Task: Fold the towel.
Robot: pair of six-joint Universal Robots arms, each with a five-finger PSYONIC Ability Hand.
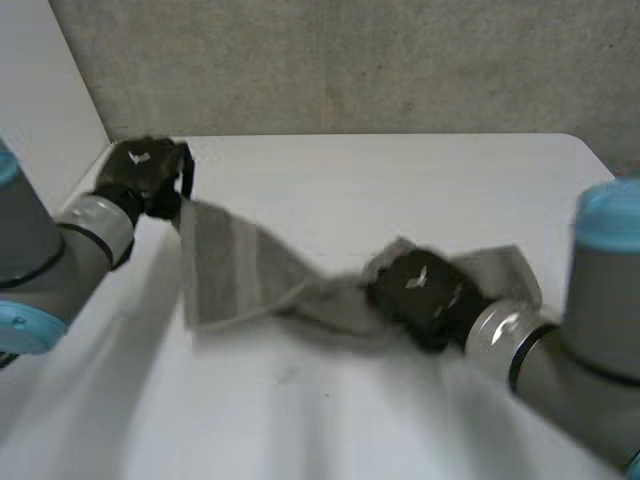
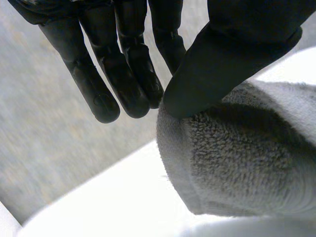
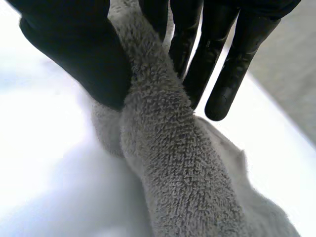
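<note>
A grey towel (image 1: 240, 270) stretches in a twisted band across the white table (image 1: 400, 180). My left hand (image 1: 140, 170) holds its left corner lifted near the table's far left corner. In the left wrist view the thumb (image 2: 232, 49) lies on the towel's edge (image 2: 247, 158) beside the straight fingers (image 2: 123, 74). My right hand (image 1: 415, 285) grips the towel's bunched right part, with a short end trailing past it. In the right wrist view the towel (image 3: 168, 163) runs as a thick roll between the thumb (image 3: 74, 54) and the fingers (image 3: 217, 59), which grip it.
A grey wall (image 1: 350, 60) rises behind the table's far edge. The table's rounded far right corner (image 1: 580, 150) lies beyond my right arm (image 1: 570, 350). Bare table spreads in front of the towel and behind it.
</note>
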